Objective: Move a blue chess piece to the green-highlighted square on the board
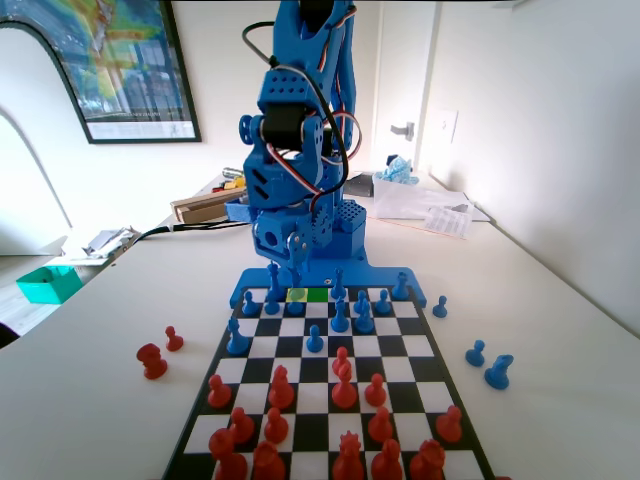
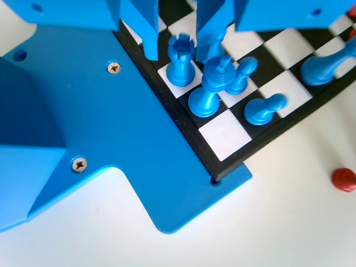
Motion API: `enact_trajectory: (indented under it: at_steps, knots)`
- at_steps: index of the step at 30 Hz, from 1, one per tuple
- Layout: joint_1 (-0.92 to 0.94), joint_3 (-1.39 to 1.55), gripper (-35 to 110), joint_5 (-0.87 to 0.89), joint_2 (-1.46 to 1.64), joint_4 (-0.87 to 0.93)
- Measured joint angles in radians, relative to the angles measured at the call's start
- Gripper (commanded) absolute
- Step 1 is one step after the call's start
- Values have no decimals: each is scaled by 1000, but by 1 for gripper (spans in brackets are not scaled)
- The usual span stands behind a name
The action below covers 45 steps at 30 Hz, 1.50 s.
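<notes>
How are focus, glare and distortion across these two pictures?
Fixed view: bright window glare washes out the right wall, wide-angle bending at the edges, board sharp. Wrist view: evenly lit, the rook crisp, the gripper at the top edge slightly soft.

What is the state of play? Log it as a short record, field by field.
gripper: low over the board's far end, jaws apart
between jaws: castle-topped blue piece, wrist view
green-highlighted square: far row in fixed view, no piece on it
yellow square: directly left of the green one, fixed view
stray blue pieces: three on the table, right of the board
stray red pieces: two on the table, left of the board
</notes>
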Motion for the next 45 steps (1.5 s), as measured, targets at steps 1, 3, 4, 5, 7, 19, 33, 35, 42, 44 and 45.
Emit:
enact_trajectory:
  at_steps: [1, 3, 4, 5, 7, 19, 33, 35, 42, 44, 45]
  knots:
    - [2, -2, 13, 0, -8, -2]
    - [2, 0, 13, 0, -18, 6]
    - [2, 0, 12, 0, -20, 5]
    - [2, 0, 12, 0, -21, 0]
    - [2, 0, 12, 2, -25, -6]
    - [0, -2, 12, 9, -57, -28]
    - [0, -18, 9, 0, -72, -40]
    - [0, -18, 8, 0, -72, -49]
    - [0, -18, 5, 0, -72, -44]
    - [0, -17, 4, 0, -72, -51]
    - [0, -15, 4, -5, -72, -61]
